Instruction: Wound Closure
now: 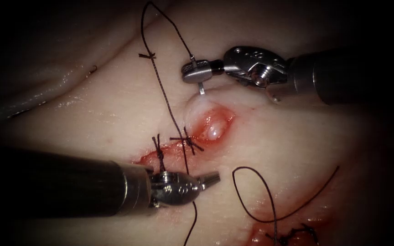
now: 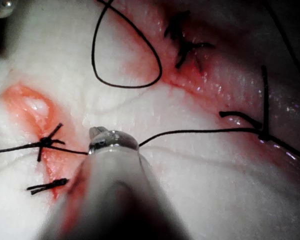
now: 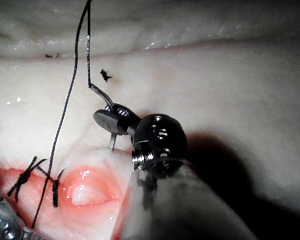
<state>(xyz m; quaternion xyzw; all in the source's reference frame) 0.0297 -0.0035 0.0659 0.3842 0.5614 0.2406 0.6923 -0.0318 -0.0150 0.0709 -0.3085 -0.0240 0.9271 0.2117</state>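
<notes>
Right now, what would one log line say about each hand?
right hand: shut on needle, above cut, needle tip in tissue | left hand: shut, holds nothing | thread: trails from needle

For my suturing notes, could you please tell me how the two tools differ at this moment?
The right arm's silver end effector is shut on the curved steel needle, gripping it mid-curve above the red open end of the cut; the left arm's silver end effector holds nothing. The right sits above the cut, the needle's tip in the pale tissue; the left lies below the tied stitches. Both have shut jaws.
</notes>
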